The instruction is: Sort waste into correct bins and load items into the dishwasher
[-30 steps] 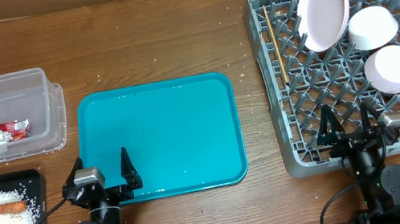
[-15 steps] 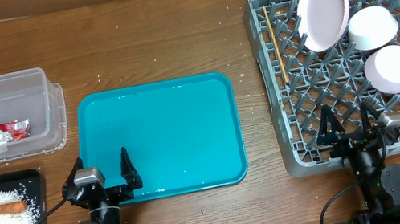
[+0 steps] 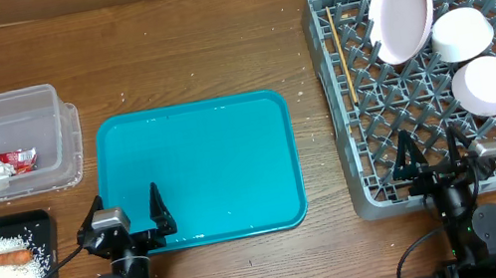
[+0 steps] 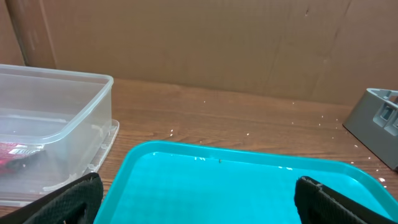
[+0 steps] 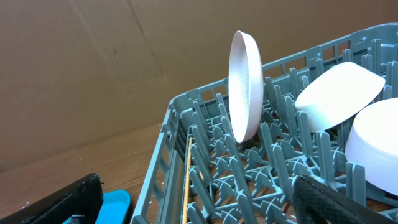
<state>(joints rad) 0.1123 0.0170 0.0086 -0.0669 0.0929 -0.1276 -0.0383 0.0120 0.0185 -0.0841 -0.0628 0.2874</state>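
Nothing moved; black tray [image 3: 30, 222] cut off, L edge.

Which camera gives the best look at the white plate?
The overhead view: the plate shows its whole round face, leaning in the rack. The right wrist view sees it only edge-on, standing upright. The left wrist view misses it.

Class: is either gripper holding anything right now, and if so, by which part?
Nothing is held. The left gripper is open and empty by the teal tray; the right gripper is open and empty at the dish rack.
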